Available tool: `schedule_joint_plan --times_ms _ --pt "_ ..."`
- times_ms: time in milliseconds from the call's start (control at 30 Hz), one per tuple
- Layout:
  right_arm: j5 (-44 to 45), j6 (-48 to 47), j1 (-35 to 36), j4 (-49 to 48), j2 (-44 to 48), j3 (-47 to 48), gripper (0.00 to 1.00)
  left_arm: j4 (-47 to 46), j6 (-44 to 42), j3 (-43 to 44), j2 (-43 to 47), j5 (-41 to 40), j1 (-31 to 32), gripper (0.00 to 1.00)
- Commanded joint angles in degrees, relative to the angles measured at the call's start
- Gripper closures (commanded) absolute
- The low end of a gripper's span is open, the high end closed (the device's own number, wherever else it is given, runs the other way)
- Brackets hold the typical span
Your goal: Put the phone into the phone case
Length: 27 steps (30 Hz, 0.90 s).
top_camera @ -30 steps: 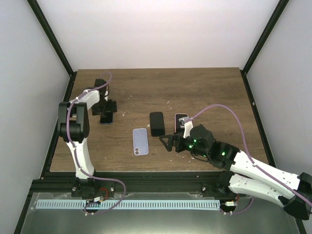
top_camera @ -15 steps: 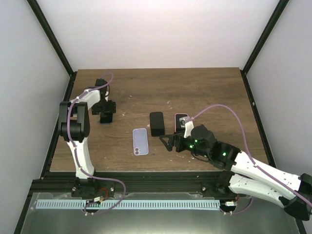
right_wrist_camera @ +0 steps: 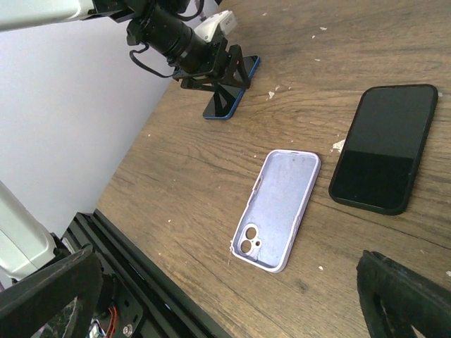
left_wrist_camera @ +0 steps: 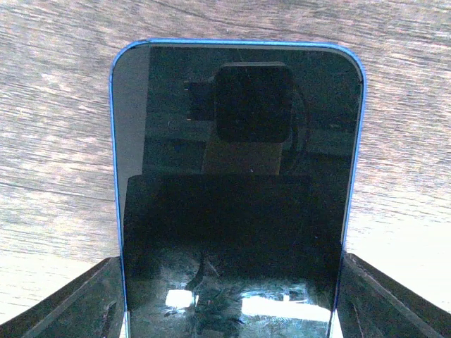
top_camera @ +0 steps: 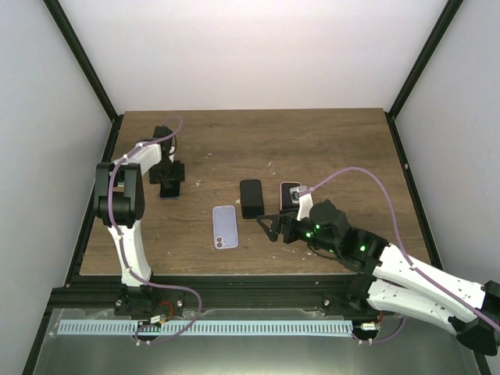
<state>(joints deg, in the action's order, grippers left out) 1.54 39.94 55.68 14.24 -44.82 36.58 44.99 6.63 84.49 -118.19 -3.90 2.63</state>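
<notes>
While phone case [right_wrist_camera: 275, 208] lies hollow up, left end effector [left_wrist_camera: 231, 299] straddles phone [left_wrist_camera: 236, 176], grip unclear, right end effector [top_camera: 268, 228] open

Bright, even overhead light; faint shadows; pale glare low on the blue phone [left_wrist_camera: 236, 190]; overexposed table [left_wrist_camera: 42, 232] beside it

Lab enclosure: white panels [top_camera: 234, 47], black frame [top_camera: 78, 64], tabletop [top_camera: 336, 141].

Wood-grain surface [top_camera: 328, 144] flecked with pale specks [right_wrist_camera: 270, 94]. Near the middle, a black phone [top_camera: 251, 198] lying flat, screen up. Just right of it and apart from it, a pink-edged phone [top_camera: 290, 189], near end hidden. White walls [top_camera: 250, 47] behind and at both sides, with black frame posts [top_camera: 82, 58] at the corners.
</notes>
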Motion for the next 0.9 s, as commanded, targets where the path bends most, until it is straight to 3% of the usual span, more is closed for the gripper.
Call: schedule_joint_plan --times_ms 0,433,867 --pt "1.1 0.3 -0.2 0.0 1.0 -0.2 0.0 2.2 2.0 -1.5 -0.4 3.6 0.5 0.32" --pt "-0.4 1.5 -0.2 -1.4 0.5 -1.3 0.0 0.2 7.1 -10.5 8.7 7.6 2.8 0.33" --pt "-1.1 4.4 -0.3 -1.3 -3.7 -0.6 0.0 -8.7 12.8 -25.4 20.8 16.7 7.4 0.38"
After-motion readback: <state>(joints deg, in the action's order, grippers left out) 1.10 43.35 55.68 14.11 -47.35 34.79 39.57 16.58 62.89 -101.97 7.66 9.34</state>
